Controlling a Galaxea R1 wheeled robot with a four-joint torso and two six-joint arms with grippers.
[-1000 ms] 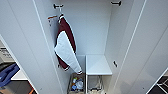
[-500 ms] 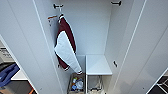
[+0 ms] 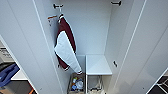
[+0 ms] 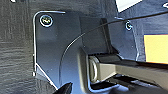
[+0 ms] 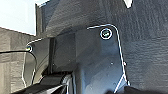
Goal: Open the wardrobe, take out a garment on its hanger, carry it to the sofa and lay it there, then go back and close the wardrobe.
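The wardrobe (image 3: 90, 27) stands in front of me in the head view with both white doors swung wide, the left door (image 3: 22, 45) and the right door (image 3: 150, 45) framing the inside. A maroon garment with a white panel (image 3: 65, 47) hangs by its hook (image 3: 60, 11) at the left of the interior. The space to its right, under the dark rail brackets (image 3: 116, 3), is bare white wall. Both wrist views look down on dark grey floor past the robot's own dark plate.
A white shelf (image 3: 98, 65) sits low on the right inside the wardrobe, with a wire basket (image 3: 95, 85) under it and a box of small items (image 3: 76, 83) beside that. Blue fabric (image 3: 7, 73) shows past the left door. An orange patch (image 4: 156, 48) lies on the floor.
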